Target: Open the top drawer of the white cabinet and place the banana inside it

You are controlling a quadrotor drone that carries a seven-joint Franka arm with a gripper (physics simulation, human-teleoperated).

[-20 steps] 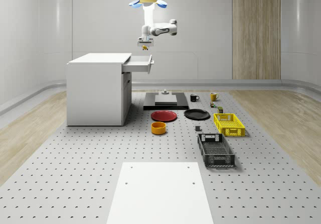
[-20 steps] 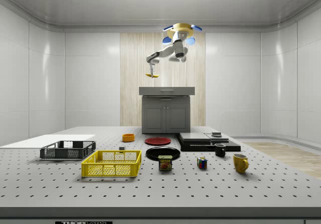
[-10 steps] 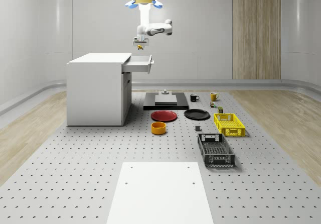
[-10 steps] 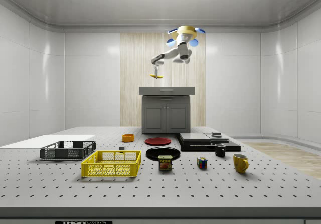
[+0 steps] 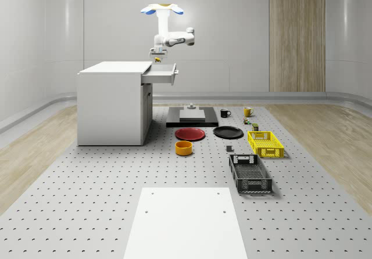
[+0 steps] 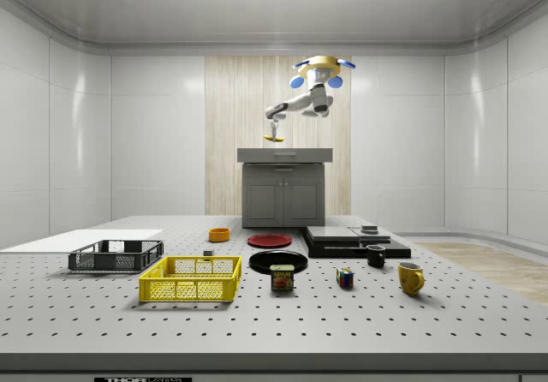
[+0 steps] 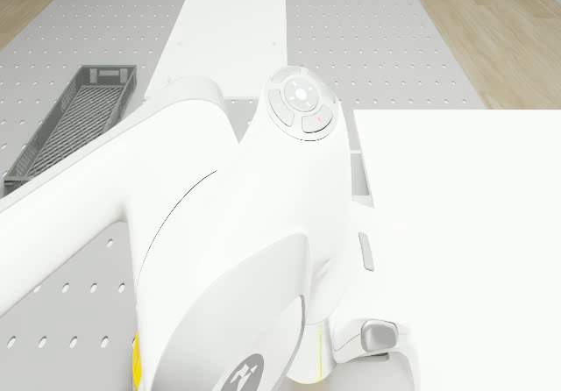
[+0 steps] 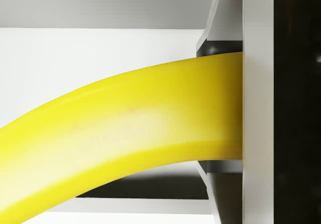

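Drone: hovering high above the white cabinet, over the pulled-out top drawer
Arm: bent down from the drone body, wrist aimed at the drawer
Gripper: closed on the banana, above the drawer, seemingly toward its cabinet end
Banana close-up: in the wrist view the yellow curve runs straight into a finger, pinched near its middle, so both ends stick out free
Drawer: already out, so the opening half of the job looks done
Step in hand: I'd call it the lowering and placing
How to do it well: come straight down with the banana's length running along the drawer, not across the rim
Release: let go only once the fruit is low inside the drawer walls
Risk: a high drop could bounce it over the side; a free end could catch the cabinet top edge
Floor things: red plate and yellow crate well apart from all this
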